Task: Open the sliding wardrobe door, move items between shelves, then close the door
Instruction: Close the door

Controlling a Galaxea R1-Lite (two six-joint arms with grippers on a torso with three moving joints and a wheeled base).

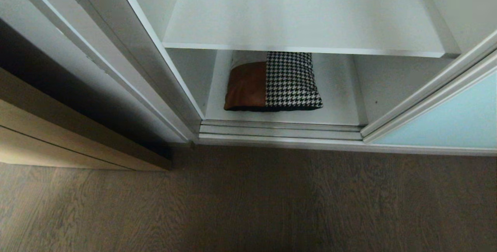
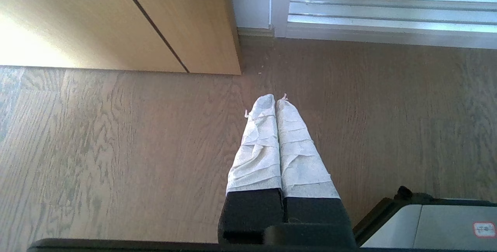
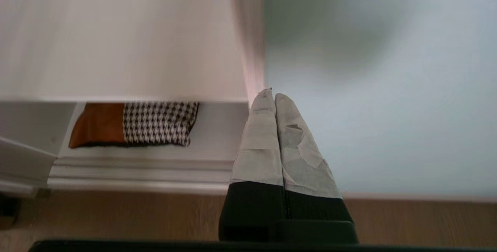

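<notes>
The frosted blue-green sliding wardrobe door (image 1: 458, 122) stands slid to the right, leaving the white compartment open. A cushion (image 1: 271, 83), part tan leather and part houndstooth, lies on the bottom shelf (image 1: 337, 104), partly under the bare upper shelf (image 1: 303, 15). My right gripper (image 3: 273, 96) is shut and empty. It sits close to the door's left frame edge (image 3: 252, 50), in front of the glass (image 3: 388, 108), with the cushion (image 3: 136, 124) off to its side. My left gripper (image 2: 276, 98) hangs shut over the floor. Neither arm shows in the head view.
A light wood cabinet (image 1: 58, 143) stands left of the wardrobe, also seen as the wood cabinet (image 2: 116, 19) in the left wrist view. The metal door track (image 1: 279, 131) runs along the wardrobe's front. Wood floor (image 1: 248, 205) lies before it. Part of my base (image 2: 435, 225) shows beside the left gripper.
</notes>
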